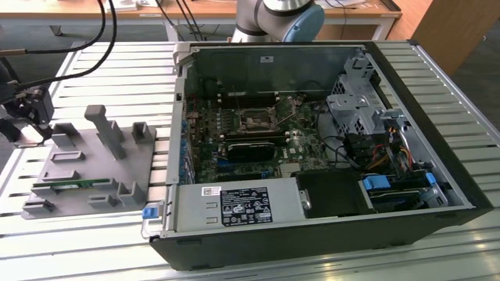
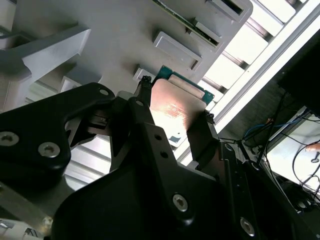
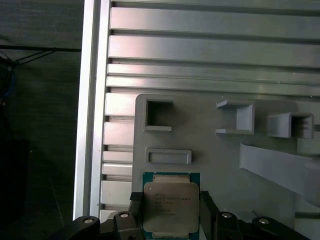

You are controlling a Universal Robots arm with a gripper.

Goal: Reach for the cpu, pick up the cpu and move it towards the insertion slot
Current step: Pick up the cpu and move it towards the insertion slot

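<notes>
Black claw (image 2: pixel 176 100), cpu (image 3: pixel 171 206) gripped between its fingers (image 3: pixel 206 209)

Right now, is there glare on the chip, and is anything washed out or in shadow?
Second wrist view: pinkish glare on the chip, table slats blown out white. First wrist view: chip evenly lit. Exterior view: computer case dim inside.

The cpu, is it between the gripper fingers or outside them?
Between them: in both wrist views the cpu sits with fingers against both its sides.
</notes>
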